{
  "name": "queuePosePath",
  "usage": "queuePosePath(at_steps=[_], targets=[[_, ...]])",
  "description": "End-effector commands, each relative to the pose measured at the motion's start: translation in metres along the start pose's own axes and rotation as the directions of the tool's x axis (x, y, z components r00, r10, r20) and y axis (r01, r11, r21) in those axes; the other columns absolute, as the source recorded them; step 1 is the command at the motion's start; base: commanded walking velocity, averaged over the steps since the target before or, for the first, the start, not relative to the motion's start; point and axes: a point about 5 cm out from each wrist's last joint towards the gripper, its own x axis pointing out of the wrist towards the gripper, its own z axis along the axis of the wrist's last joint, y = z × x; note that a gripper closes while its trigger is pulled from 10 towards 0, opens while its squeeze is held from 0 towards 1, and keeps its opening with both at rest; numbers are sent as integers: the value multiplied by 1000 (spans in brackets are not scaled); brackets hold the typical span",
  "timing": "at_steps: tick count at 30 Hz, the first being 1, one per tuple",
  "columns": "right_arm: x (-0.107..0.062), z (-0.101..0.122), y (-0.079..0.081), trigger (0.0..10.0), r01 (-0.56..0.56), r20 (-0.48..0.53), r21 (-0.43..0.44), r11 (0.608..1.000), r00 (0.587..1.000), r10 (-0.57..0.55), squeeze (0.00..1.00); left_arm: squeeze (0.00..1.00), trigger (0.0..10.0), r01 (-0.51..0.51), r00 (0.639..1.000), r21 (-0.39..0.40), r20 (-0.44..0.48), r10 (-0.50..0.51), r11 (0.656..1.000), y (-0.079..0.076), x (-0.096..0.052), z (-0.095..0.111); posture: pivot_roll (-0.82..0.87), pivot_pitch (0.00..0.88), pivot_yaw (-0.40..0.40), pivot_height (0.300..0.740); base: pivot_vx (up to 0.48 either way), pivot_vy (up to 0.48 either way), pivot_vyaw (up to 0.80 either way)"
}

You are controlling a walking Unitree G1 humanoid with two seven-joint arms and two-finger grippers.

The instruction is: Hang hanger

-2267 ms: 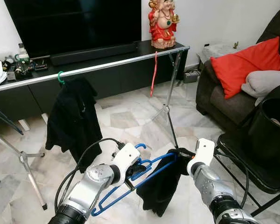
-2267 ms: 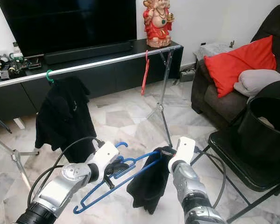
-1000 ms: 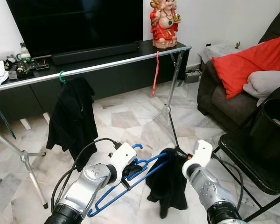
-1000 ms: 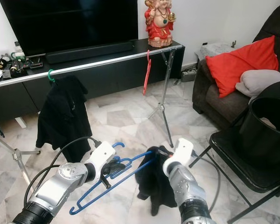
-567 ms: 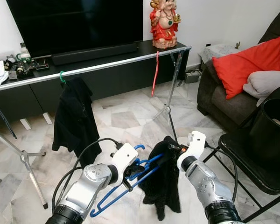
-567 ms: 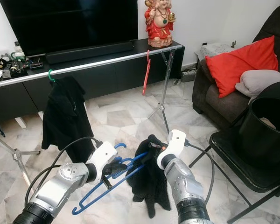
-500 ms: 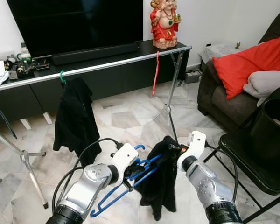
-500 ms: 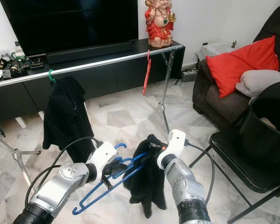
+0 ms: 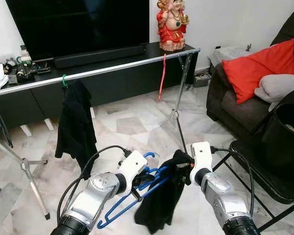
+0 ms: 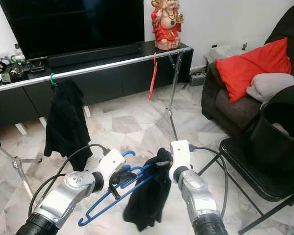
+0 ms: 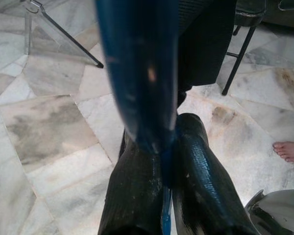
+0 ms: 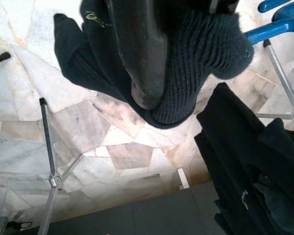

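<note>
The left gripper (image 9: 143, 177) is low in front of the robot, its two black fingers (image 11: 137, 196) pressed together on the blue hanger (image 9: 137, 196), which passes between them in the left wrist view. The hanger slants from a low end at the robot's left up to its hook near the white gripper housing, above the marble floor (image 9: 132, 125). A black knitted garment (image 9: 161, 200) is draped over the hanger's upper arm and hangs down toward the floor.

The right gripper (image 9: 182, 166) is just beside the garment's top, and in the right wrist view its fingers (image 12: 137, 58) are clamped on a bunched fold of the knit.

Farther back, a silver clothes rail (image 9: 112, 68) runs across the room in front of the black TV console (image 9: 122, 81). A black shirt (image 9: 77, 122) hangs from a green hanger (image 9: 63, 81) toward the rail's left end, and a red hanger (image 9: 162, 76) hangs near its right end beside the rail's stand. A red statue (image 9: 171, 24) stands at the console's right end. A sofa with a red cushion (image 9: 255, 66) sits at the right.
</note>
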Motion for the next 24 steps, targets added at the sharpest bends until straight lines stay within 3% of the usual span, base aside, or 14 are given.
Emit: queuePosePath(at_steps=[1, 21, 22, 23, 24], targets=[[2, 8, 4, 10000, -11, 32, -14, 1000, 999, 11, 0, 0, 10000, -4, 1000, 3, 18, 4, 1000, 2, -1, 4, 93, 8, 18, 740, 0, 0, 0], [2, 8, 4, 10000, -11, 32, -14, 1000, 999, 11, 0, 0, 10000, -4, 1000, 3, 18, 4, 1000, 2, -1, 4, 93, 8, 18, 740, 0, 0, 0], [1, 5, 0, 10000, 13, 13, -87, 996, 1000, -12, 0, 0, 10000, -9, 1000, 2, 22, 9, 1000, 2, -1, 4, 94, 8, 18, 740, 0, 0, 0], [1, 5, 0, 10000, 13, 13, -87, 996, 1000, -12, 0, 0, 10000, -9, 1000, 2, 22, 9, 1000, 2, -1, 4, 94, 8, 18, 740, 0, 0, 0], [-6, 17, -11, 10000, -15, 82, -270, 963, 996, 39, 0, 0, 10000, -20, 999, -8, 26, 20, 1000, 4, -1, 1, 91, 14, 22, 740, 0, 0, 0]])
